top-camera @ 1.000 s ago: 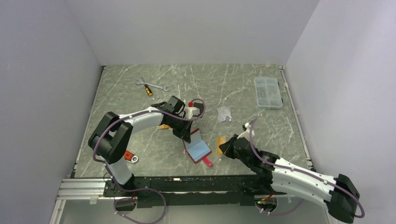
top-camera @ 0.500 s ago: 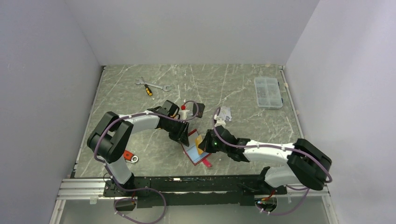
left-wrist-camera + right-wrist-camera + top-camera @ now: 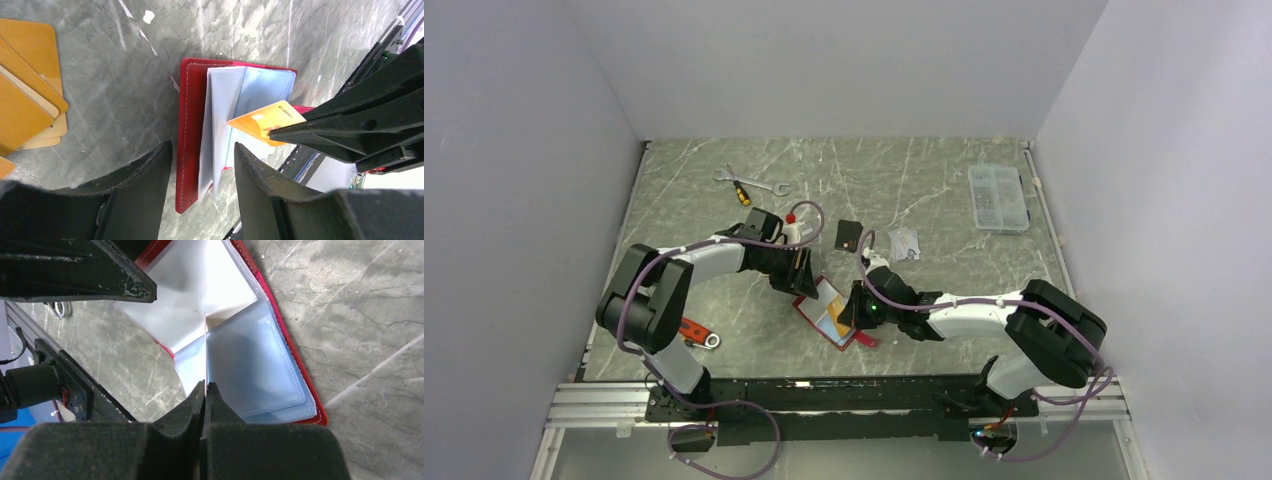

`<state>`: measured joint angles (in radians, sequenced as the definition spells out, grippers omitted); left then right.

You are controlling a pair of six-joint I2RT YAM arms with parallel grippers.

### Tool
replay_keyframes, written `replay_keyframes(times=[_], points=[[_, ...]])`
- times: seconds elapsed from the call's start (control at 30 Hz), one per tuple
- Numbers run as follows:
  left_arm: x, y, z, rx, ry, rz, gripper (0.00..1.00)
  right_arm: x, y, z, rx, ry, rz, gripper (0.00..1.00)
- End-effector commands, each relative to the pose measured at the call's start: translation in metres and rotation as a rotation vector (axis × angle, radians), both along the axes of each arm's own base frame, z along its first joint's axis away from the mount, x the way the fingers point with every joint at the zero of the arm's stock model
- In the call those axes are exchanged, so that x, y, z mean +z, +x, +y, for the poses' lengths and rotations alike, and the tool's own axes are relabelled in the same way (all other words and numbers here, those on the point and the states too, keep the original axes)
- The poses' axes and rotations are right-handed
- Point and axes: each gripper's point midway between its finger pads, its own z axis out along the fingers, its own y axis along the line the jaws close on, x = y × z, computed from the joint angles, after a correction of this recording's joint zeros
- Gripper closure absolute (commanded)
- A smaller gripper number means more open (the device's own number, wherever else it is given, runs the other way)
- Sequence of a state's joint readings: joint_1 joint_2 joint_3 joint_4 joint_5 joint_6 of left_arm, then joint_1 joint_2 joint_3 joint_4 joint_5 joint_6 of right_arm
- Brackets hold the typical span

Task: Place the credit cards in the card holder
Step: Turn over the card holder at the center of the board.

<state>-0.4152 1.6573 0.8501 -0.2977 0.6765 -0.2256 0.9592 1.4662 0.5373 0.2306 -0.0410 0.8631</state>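
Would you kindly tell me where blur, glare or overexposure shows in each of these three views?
Top external: evenly lit and sharp, faint shadows on the table. Left wrist: the left gripper's fingers blur up close, the card holder and orange card are crisp. Right wrist: the clear sleeves wash out white, the right gripper's fingers are soft.
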Motion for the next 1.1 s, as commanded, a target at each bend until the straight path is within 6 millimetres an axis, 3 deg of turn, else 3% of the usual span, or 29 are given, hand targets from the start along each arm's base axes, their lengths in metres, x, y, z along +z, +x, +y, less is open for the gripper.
replay_keyframes(times=[0.0,0.33,0.5,0.6,0.83,1.07], points=[[0.013,0.007,-0.007,-0.024,-0.067,-0.038,0.47,0.002,-0.004,0.006,0.062,0.003,-0.018,1.00],[0.005,0.007,-0.008,-0.018,-0.061,0.001,0.65,-0.001,-0.013,-0.008,0.101,-0.051,-0.023,1.00],[0.006,0.006,0.003,0.027,-0.039,-0.014,0.89,0.015,-0.010,-0.019,0.078,-0.037,-0.042,1.00],[0.011,0.008,0.008,0.063,-0.050,-0.013,0.98,0.022,-0.012,-0.026,0.065,-0.001,-0.034,1.00],[0.014,0.006,0.010,0.084,-0.080,-0.008,1.00,0.019,-0.036,-0.036,0.083,0.058,0.033,1.00],[0.012,0.005,0.012,0.094,-0.080,-0.011,1.00,0.013,-0.044,-0.039,0.096,0.069,0.064,1.00]])
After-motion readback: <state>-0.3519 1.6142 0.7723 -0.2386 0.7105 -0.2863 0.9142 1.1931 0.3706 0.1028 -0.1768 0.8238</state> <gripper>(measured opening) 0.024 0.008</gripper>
